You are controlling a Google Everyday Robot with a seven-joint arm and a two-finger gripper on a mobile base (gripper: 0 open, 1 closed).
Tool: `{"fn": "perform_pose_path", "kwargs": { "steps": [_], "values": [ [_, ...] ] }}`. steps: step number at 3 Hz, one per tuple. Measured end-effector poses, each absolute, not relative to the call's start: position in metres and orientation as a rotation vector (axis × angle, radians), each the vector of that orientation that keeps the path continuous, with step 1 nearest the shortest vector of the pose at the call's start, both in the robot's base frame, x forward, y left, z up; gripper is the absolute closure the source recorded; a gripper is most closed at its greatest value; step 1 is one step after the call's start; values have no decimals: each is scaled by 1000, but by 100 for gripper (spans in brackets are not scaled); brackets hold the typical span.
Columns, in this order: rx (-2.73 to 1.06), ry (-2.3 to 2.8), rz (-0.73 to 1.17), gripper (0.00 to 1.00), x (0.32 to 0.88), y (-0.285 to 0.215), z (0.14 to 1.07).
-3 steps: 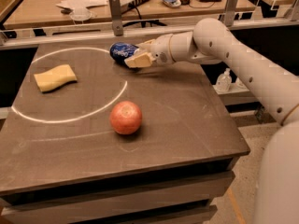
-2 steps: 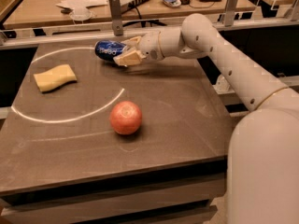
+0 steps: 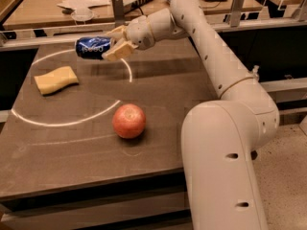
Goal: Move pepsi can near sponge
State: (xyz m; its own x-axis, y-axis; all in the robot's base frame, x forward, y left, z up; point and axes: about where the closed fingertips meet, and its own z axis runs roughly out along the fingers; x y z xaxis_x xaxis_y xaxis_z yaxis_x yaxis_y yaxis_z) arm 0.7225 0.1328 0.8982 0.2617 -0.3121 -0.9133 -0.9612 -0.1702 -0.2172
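The pepsi can (image 3: 92, 47) is dark blue with white lettering and lies on its side in the air above the far part of the table. My gripper (image 3: 114, 44) is shut on its right end, and the white arm reaches in from the right. The sponge (image 3: 55, 79) is flat and pale yellow and lies on the table at the left, a short way below and left of the can.
A red apple (image 3: 128, 120) sits in the middle of the dark table (image 3: 72, 171). A white circle line (image 3: 72, 122) is marked on the tabletop. A desk with papers and cables (image 3: 81, 1) stands behind the table.
My gripper has carried the can to the left, away from the table's far middle and closer to the sponge. The sponge and apple have not moved.
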Motion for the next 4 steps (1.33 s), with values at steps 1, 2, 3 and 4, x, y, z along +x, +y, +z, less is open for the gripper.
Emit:
{"fn": "perform_pose_path", "kwargs": {
  "steps": [1,2,3,4],
  "values": [
    [-1817,1257,943,100,685,91,902],
    [-1862,1420,899,97,666,68,878],
    [-1852,1497,864,74,662,67,869],
    [-1841,1485,853,43,662,89,875]
  ]
}}
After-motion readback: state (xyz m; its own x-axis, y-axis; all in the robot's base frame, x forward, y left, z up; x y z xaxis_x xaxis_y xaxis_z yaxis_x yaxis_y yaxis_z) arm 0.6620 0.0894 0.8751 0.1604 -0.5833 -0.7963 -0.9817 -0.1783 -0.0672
